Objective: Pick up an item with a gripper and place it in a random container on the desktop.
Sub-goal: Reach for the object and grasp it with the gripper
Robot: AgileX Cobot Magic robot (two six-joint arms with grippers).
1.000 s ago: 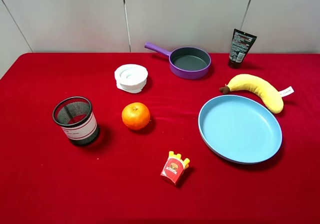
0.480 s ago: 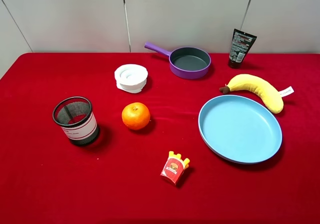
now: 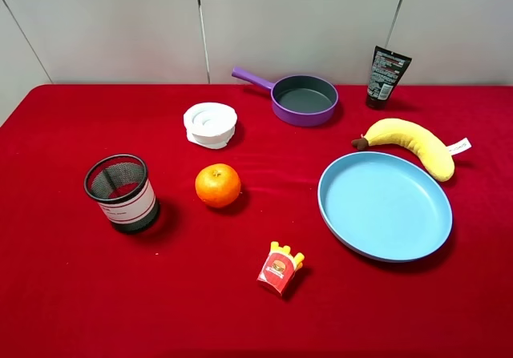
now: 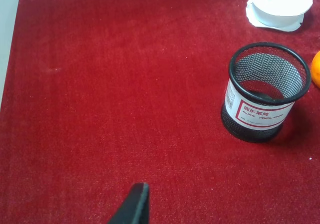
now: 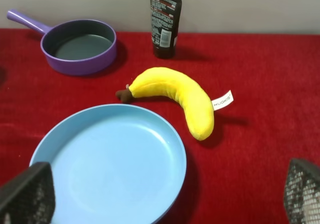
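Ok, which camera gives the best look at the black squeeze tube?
The right wrist view: the black squeeze tube stands upright on its cap, close enough to show its print. The exterior high view shows the tube small and far off, right of the purple pan. The left wrist view misses it.

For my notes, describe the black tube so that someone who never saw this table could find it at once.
At the far edge of the red table, by the wall, look right of the purple pan and behind the yellow plush banana. The black squeeze tube stands there on its cap, the only upright, dark, printed thing in that corner.
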